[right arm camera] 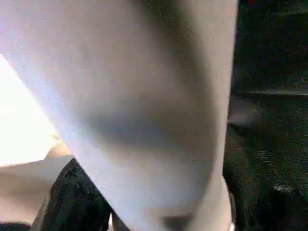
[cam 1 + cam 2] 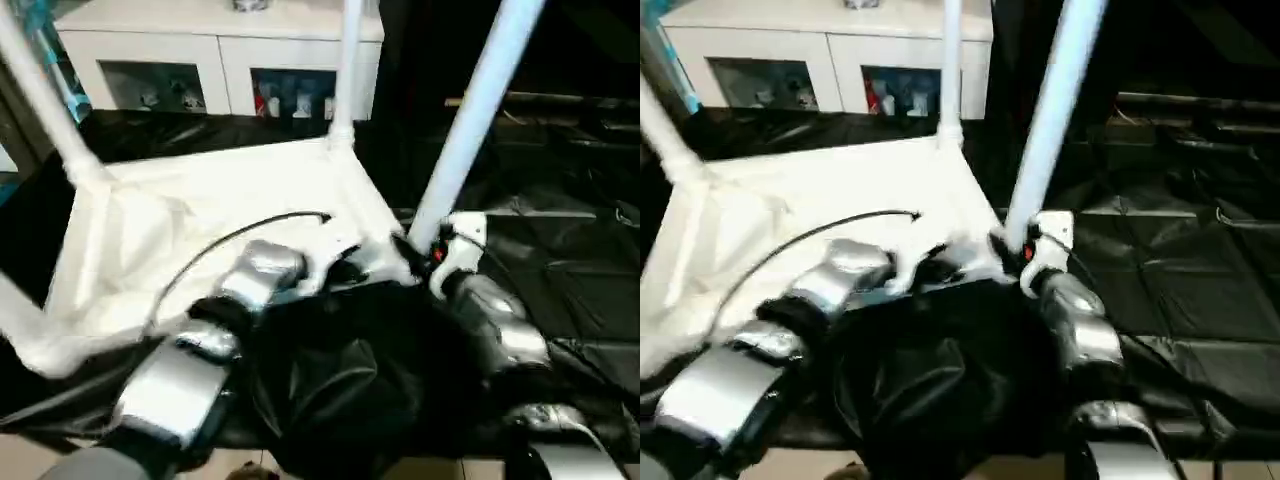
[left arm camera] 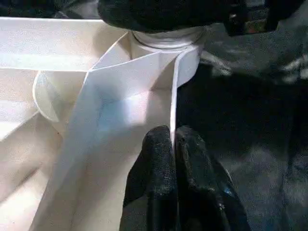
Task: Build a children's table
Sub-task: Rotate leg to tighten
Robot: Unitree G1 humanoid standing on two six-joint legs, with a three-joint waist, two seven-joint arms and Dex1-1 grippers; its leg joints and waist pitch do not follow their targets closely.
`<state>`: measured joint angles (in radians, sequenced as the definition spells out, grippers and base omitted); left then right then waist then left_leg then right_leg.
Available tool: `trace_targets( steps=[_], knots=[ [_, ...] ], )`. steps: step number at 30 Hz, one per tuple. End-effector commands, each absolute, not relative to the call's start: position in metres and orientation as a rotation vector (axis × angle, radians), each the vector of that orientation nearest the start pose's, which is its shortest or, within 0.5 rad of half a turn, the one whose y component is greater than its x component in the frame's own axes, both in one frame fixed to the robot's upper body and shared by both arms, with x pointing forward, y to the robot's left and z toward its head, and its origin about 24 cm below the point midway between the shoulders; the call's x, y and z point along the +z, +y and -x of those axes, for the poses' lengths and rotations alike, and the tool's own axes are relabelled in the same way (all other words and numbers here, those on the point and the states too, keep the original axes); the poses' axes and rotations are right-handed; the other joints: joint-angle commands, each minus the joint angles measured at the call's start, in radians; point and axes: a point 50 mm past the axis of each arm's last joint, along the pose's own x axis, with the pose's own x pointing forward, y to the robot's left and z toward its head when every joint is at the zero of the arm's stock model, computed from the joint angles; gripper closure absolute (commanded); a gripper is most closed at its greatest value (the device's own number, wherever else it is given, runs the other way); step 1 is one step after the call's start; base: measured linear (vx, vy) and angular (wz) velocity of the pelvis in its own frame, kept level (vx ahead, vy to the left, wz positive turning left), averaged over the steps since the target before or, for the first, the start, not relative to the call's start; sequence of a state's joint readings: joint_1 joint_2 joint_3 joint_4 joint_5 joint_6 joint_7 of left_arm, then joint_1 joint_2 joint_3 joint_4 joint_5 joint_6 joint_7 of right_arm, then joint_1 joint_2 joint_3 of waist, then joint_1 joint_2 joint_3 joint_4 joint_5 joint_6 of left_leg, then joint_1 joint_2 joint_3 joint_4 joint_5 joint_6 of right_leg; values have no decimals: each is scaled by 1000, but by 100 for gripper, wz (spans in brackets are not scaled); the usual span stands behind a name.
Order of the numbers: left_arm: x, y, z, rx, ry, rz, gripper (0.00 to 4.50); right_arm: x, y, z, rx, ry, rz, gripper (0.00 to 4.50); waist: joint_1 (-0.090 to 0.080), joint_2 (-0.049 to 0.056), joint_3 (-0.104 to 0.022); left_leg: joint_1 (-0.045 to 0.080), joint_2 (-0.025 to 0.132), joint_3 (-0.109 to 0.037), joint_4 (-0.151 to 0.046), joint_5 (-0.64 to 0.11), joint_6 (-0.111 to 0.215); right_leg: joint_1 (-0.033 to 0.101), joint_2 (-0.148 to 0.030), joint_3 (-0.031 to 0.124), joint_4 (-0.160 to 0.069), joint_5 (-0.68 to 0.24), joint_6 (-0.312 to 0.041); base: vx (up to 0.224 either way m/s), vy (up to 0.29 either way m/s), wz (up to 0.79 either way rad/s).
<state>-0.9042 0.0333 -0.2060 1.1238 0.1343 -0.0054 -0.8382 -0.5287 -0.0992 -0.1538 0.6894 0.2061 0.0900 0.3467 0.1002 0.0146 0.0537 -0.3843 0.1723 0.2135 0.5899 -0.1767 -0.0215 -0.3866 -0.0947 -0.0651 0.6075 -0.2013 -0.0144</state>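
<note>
Left gripper is pressed shut on the thin upright wall of the tabletop, one black finger on each side of the rim, just short of the near right corner socket. Right gripper sits at the foot of the near right leg, where that leg enters the same socket; its fingers flank the leg base, but whether they actually clamp the tube cannot be told. In the right wrist view the leg stands directly in front of the camera. Tabletop lies upside down on a black sheet, ribbed underside facing up, toward the left of the scene. Far right leg stands upright in its socket. Far left leg rises from its corner with a lean to the left. Near left leg shows at the left edge. A black cable arcs over the underside above the left forearm. Right forearm reaches in from the near right. White glass-door cabinet stands at the far side.
</note>
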Motion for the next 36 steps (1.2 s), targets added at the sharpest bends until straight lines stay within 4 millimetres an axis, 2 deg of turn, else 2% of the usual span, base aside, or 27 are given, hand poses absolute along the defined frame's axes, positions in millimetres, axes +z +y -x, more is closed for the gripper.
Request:
trace_targets(
  steps=[1, 3, 4, 5, 7, 8, 10, 13, 14, 15, 17, 19, 20, 22, 23, 24, 25, 26, 28, 29, 30, 31, 32, 33, 34, 35, 36],
  knots=[
    [76, 38, -366, -1030, 243, -283, 450, 5, -121, -325, 411, 335, -236, 187, -5, -15, -66, 22, 66, -38, -75, -172, 47, 33, -79, 47, -74, -119, -212, 0, 0, 0],
    [75, 39, -366, -1037, 241, -299, 450, 7, -119, -325, 434, 321, -230, 131, -4, -15, -65, 23, 65, -36, -73, -165, 64, 34, -79, 47, -74, -96, -221, 0, 0, 0],
    [74, 41, -366, -1035, 242, -304, 450, 7, -118, -325, 438, 316, -234, 131, -2, -3, -65, 23, 65, -38, -73, -170, 64, 33, -80, 47, -74, -100, -223, 0, 0, 0],
    [74, 42, -366, -1034, 242, -310, 450, 8, -118, -326, 440, 312, -246, 115, -5, -10, -63, 23, 65, -37, -75, -187, 64, 34, -79, 46, -78, -122, -222, 0, 0, 0],
    [74, 44, -366, -1031, 239, -311, 450, 10, -119, -327, 437, 299, -241, 99, -9, -9, -61, 23, 66, -39, -79, -227, 53, 34, -80, 46, -84, -188, -212, 0, 0, 0],
    [74, 45, -366, -1038, 234, -316, 450, 11, -120, -327, 438, 290, -218, 85, -16, -17, -59, 19, 66, -41, -81, -239, 46, 37, -80, 45, -86, -216, -206, 0, 0, 0],
    [74, 45, -366, -1038, 234, -316, 450, 11, -120, -327, 438, 290, -218, 70, -19, -11, -58, 24, 68, -42, -82, -256, 35, 31, -80, 46, -90, -253, -200, 0, 0, 0],
    [73, 45, -364, -1065, 218, -316, 450, 18, -124, -327, 497, 251, -157, 70, -21, -13, -59, 23, 68, -41, -82, -252, 32, 31, -80, 48, -89, -244, -202, 0, 0, 0],
    [71, 46, -361, -1104, 212, -311, 450, 31, -129, -319, 657, 210, -103, 70, -17, -14, -59, 23, 68, -41, -81, -239, 41, 34, -77, 47, -89, -221, -198, 0, 0, 0],
    [71, 47, -360, -1111, 206, -316, 450, 35, -132, -314, 721, 203, -82, 70, -11, -18, -59, 20, 68, -39, -77, -219, 62, 39, -77, 48, -85, -179, -191, 0, 0, 0],
    [70, 48, -359, -1113, 197, -322, 450, 40, -137, -306, 800, 199, -47, 70, -7, -20, -63, 16, 67, -38, -72, -174, 94, 43, -77, 48, -76, -103, -199, 0, 0, 0],
    [72, 52, -359, -1108, 159, -276, 450, 46, -156, -293, 875, 214, 33, 70, -4, -22, -67, 11, 66, -39, -64, -134, 128, 48, -78, 43, -66, -33, -212, 0, 0, 0],
    [73, 53, -359, -1111, 153, -268, 450, 47, -159, -291, 881, 216, 38, 70, -3, -23, -68, 9, 67, -37, -61, -123, 144, 46, -78, 43, -64, -10, -221, 0, 0, 0],
    [81, 62, -357, -1129, 90, -213, 450, 56, -178, -277, 928, 236, 74, 70, 3, -23, -72, 9, 68, -37, -55, -105, 158, 47, -77, 43, -60, 22, -235, 0, 0, 0],
    [84, 67, -356, -1140, 73, -197, 450, 60, -182, -271, 955, 244, 74, 70, 10, -23, -78, 6, 71, -38, -49, -61, 176, 49, -76, 42, -45, 97, -252, 0, 0, 0],
    [85, 73, -355, -1149, 65, -196, 422, 63, -183, -267, 976, 246, 71, 69, 18, -17, -79, 7, 77, -39, -46, -23, 195, 42, -73, 41, -36, 159, -274, 0, 0, 0],
    [86, 75, -354, -1155, 62, -196, 406, 64, -183, -265, 987, 247, 68, 69, 20, -16, -77, 5, 78, -37, -45, -21, 203, 37, -70, 40, -35, 164, -278, 0, 0, 0],
    [87, 78, -353, -1158, 61, -196, 403, 65, -182, -263, 994, 246, 66, 69, 16, -17, -72, 4, 75, -34, -47, -60, 201, 31, -67, 38, -41, 115, -275, 0, 0, 0],
    [87, 97, -346, -1193, 97, -208, 402, 67, -172, -262, 1009, 229, 51, 69, 14, -11, -62, 9, 82, -37, -63, -161, 141, 29, -75, 40, -57, -68, -261, 0, 0, 0],
    [87, 102, -342, -1204, 112, -216, 385, 67, -168, -262, 1006, 221, 45, 69, 10, -9, -59, 10, 79, -37, -66, -190, 125, 25, -73, 41, -64, -117, -254, 0, 0, 0],
    [86, 110, -338, -1211, 140, -220, 367, 66, -163, -264, 996, 212, 32, 69, 3, -9, -59, 15, 77, -37, -68, -225, 90, 22, -72, 44, -71, -175, -240, 0, 0, 0],
    [86, 113, -336, -1214, 151, -221, 360, 66, -162, -265, 991, 209, 26, 69, 3, -8, -60, 21, 80, -38, -70, -229, 72, 21, -73, 45, -70, -187, -236, 0, 0, 0],
    [86, 121, -332, -1211, 173, -236, 364, 65, -157, -267, 984, 204, 13, 69, -4, -13, -58, 16, 79, -39, -76, -232, 52, 20, -70, 47, -70, -197, -228, 0, 0, 0],
    [86, 130, -328, -1200, 193, -246, 366, 65, -153, -269, 975, 198, 4, 69, -6, -12, -58, 19, 75, -38, -77, -243, 38, 17, -68, 47, -73, -212, -216, 0, 0, 0],
    [87, 139, -325, -1181, 210, -255, 356, 65, -149, -272, 963, 186, -5, 69, -7, -8, -60, 21, 79, -41, -78, -243, 27, 19, -71, 48, -68, -206, -216, 0, 0, 0],
    [88, 148, -322, -1160, 224, -262, 336, 65, -145, -275, 939, 178, -19, 69, -13, -11, -58, 19, 78, -40, -82, -244, 18, 16, -66, 48, -68, -197, -209, 0, 0, 0],
    [89, 155, -319, -1141, 234, -266, 320, 65, -142, -279, 909, 173, -33, 69, -14, -8, -58, 21, 76, -39, -83, -241, 9, 14, -65, 48, -66, -184, -208, 0, 0, 0]
  ],
)
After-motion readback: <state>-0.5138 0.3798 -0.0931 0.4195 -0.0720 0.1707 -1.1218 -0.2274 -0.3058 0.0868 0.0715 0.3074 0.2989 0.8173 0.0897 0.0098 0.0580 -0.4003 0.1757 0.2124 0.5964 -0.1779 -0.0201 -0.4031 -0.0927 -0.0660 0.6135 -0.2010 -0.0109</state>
